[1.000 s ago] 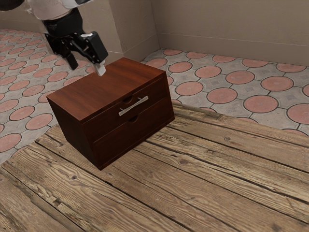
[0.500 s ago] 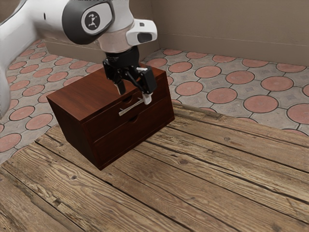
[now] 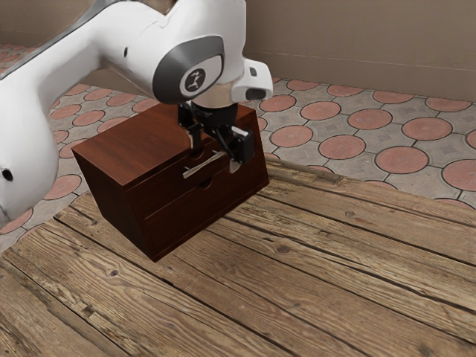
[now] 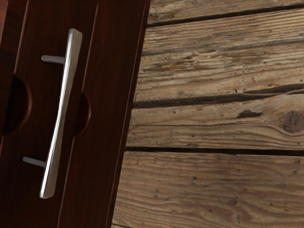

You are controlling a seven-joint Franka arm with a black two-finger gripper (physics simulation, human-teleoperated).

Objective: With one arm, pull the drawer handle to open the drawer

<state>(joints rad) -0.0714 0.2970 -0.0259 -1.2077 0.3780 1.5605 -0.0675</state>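
A dark red wooden cabinet (image 3: 141, 141) with two drawers stands on the plank table. Both drawer fronts sit flush with the cabinet's face. The upper drawer (image 3: 160, 187) carries a silver bar handle (image 3: 202, 166), which in the wrist view is a long bar on two posts (image 4: 60, 116). My black gripper (image 3: 221, 151) hangs in front of the upper drawer, just above the handle's end on the exterior view's right. Its fingers stand open on either side of that end and do not grip the bar.
The lower drawer (image 3: 195, 210) has no bar in view. Wooden planks (image 3: 320, 260) stretch out in front of the cabinet and toward the exterior view's right. Behind it lie a floor of round red tiles (image 3: 401, 158) and a beige wall (image 3: 357, 37).
My arm has swung from above the cabinet's back left corner, over its top, and down in front of the upper drawer by the handle. The cabinet and drawers have not moved.
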